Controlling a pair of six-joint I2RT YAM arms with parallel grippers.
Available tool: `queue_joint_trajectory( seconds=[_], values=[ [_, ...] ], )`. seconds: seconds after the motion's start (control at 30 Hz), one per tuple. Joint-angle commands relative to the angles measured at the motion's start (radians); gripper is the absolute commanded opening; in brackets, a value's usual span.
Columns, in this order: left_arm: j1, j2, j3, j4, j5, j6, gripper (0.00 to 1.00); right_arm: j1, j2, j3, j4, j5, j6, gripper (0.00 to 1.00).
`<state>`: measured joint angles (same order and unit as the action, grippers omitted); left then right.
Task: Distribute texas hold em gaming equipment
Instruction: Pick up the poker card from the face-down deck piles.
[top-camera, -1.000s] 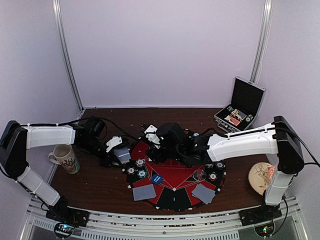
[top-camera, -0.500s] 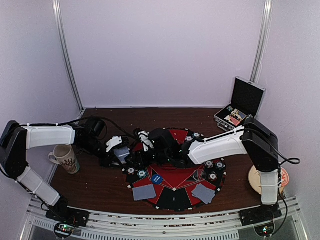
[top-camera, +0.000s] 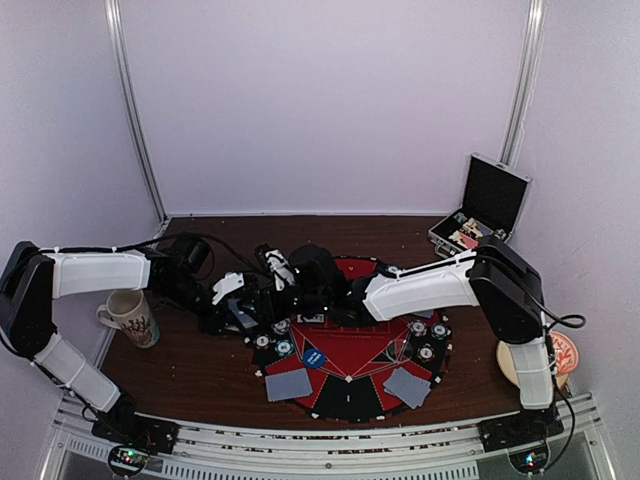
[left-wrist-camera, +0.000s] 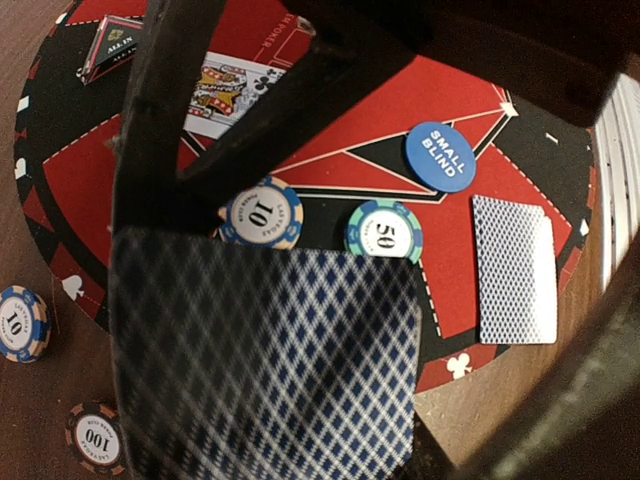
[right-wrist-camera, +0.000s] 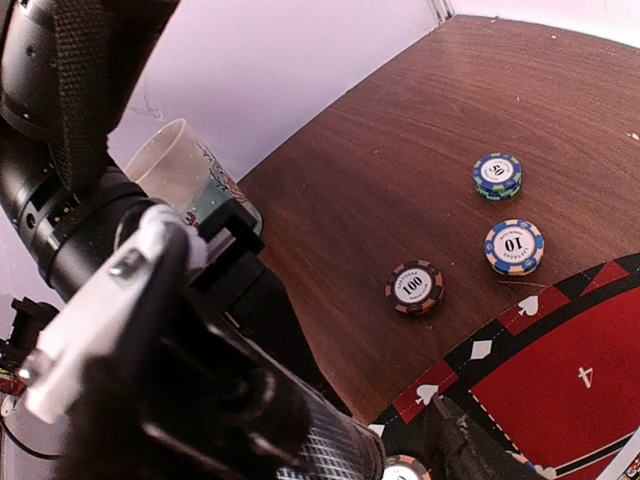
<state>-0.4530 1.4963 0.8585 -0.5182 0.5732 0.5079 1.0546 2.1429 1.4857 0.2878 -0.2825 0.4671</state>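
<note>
table (right-wrist-camera: 420, 150): dark smooth wood | mat (left-wrist-camera: 430, 85): matt, cloth-like | chips (left-wrist-camera: 262, 215): glossy plastic | card (left-wrist-camera: 270, 370): patterned, paper-like | mug (right-wrist-camera: 180, 170): glazed

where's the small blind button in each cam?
Top external: button, near-left part of the mat.
Left wrist: button, upper right of frame.
Right wrist: not in it.
Shared landmark: the red-and-black mat, filling left wrist, bottom right corner in right wrist.

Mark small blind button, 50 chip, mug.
small blind button (left-wrist-camera: 440, 156), left wrist view, blue face centre.
50 chip (left-wrist-camera: 384, 231), left wrist view, white centre label.
mug (top-camera: 135, 322), top external view, patterned side.
</note>
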Motion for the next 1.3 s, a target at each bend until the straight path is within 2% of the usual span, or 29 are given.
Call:
queue_joint_trajectory(
  seconds=[0.0,0.23,0.33,0.5,0.77,1.03,1.27],
  values=[
    [0.006,-0.025,0.014,0.012,0.034,0.020,0.35,-0.020,0.030,0.017,0.015,-0.028,-0.003,0.61],
    [0.006,-0.021,0.014,0.012,0.034,0.021,0.35,-0.035,0.028,-0.010,0.050,-0.056,0.005,0.35],
    [0.005,-0.022,0.015,0.013,0.034,0.020,0.35,-0.042,0.024,-0.020,0.053,-0.061,0.006,0.19],
    [0.005,-0.019,0.016,0.012,0.035,0.019,0.35,-0.049,-0.004,-0.057,0.061,-0.063,0.006,0.07],
    [0.005,-0.018,0.017,0.013,0.034,0.019,0.35,-0.053,-0.058,-0.104,0.054,-0.049,-0.009,0.00],
    [0.006,-0.018,0.017,0.012,0.030,0.018,0.35,-0.061,-0.120,-0.151,0.046,-0.040,-0.020,0.00],
    [0.006,-0.016,0.017,0.013,0.029,0.017,0.35,-0.092,-0.234,-0.249,0.054,-0.025,-0.039,0.00]
  ],
)
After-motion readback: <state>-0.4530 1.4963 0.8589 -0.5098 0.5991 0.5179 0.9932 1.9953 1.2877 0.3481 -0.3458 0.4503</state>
